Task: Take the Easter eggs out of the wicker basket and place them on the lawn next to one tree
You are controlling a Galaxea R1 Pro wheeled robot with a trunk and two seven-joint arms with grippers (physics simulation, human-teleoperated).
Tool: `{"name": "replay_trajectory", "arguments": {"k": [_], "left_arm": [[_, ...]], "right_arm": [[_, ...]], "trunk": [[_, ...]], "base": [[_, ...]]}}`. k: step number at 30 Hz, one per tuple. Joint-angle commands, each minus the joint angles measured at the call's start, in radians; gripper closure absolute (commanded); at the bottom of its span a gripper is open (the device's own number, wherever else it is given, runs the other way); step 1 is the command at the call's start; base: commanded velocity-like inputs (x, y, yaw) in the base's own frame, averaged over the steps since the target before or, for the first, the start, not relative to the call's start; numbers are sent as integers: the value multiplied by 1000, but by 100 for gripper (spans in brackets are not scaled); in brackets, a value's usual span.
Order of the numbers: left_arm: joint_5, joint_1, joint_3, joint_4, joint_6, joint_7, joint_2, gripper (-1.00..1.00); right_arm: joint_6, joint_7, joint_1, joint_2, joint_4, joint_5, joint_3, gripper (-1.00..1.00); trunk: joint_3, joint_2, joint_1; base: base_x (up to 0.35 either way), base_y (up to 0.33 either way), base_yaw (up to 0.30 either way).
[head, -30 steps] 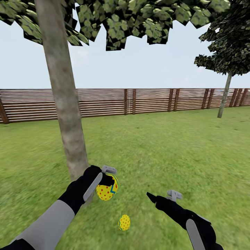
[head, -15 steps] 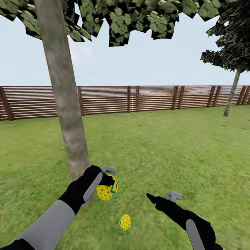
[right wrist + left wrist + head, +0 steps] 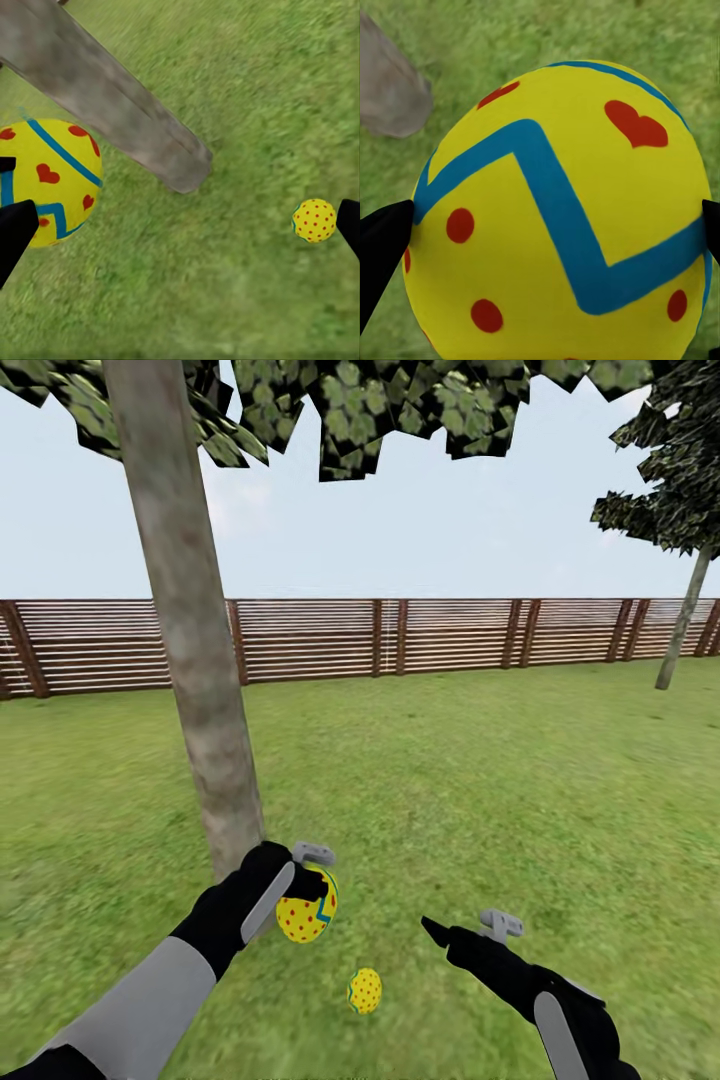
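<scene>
My left gripper (image 3: 312, 888) is shut on a yellow Easter egg (image 3: 305, 912) with red dots and a blue zigzag, held above the lawn (image 3: 480, 790) close to the foot of the tree (image 3: 200, 660). The left wrist view has this egg (image 3: 562, 217) between both fingertips (image 3: 381, 240). A second, dotted egg (image 3: 364, 990) lies on the grass a little nearer to me, right of the trunk. My right gripper (image 3: 440, 932) hovers open to the right of it, nothing between its fingers. Its wrist view takes in the held egg (image 3: 49, 180), the trunk base (image 3: 112, 105) and the lying egg (image 3: 314, 220). The wicker basket is out of view.
A brown slatted fence (image 3: 450, 635) closes the garden at the back. A thin-trunked tree (image 3: 685, 620) stands far right by the fence. Open grass stretches ahead and to the right of the trunk.
The head camera has turned, so the trunk, fence and far tree slid rightward and the fence rose in the picture. Both arms and the held egg keep their pose.
</scene>
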Motion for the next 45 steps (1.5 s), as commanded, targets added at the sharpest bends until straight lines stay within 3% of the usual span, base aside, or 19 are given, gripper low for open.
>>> {"name": "replay_trajectory", "arguments": {"k": [1, 4, 8, 12, 18, 45], "left_arm": [[10, -1, -2, 5, -1, 9, 0, 100], [10, -1, -2, 9, -5, 10, -2, 100], [10, -1, -2, 10, -9, 11, -2, 100], [11, -1, -2, 36, -37, 8, -4, 100], [12, -1, -2, 73, -70, 3, -15, 100], [11, -1, -4, 76, -104, 0, -16, 100]], "right_arm": [[6, 6, -1, 1, -1, 2, -3, -100], [5, 5, -1, 1, -1, 4, -3, -100], [1, 4, -1, 1, -1, 48, -2, -100], [1, 5, -1, 1, -1, 63, -3, -100], [-2, 6, -1, 1, -1, 67, -2, -100], [-30, 6, -1, 1, -1, 65, -1, -100]], "trunk": [[-6, -9, 4], [-16, -30, 16], [-28, -58, 31], [-41, -86, 46], [-60, -128, 69], [-144, -317, 173]], "base": [[0, 0, 11], [0, 0, 5], [0, 0, 0], [0, 0, 0], [0, 0, 0], [0, 0, 0]]}}
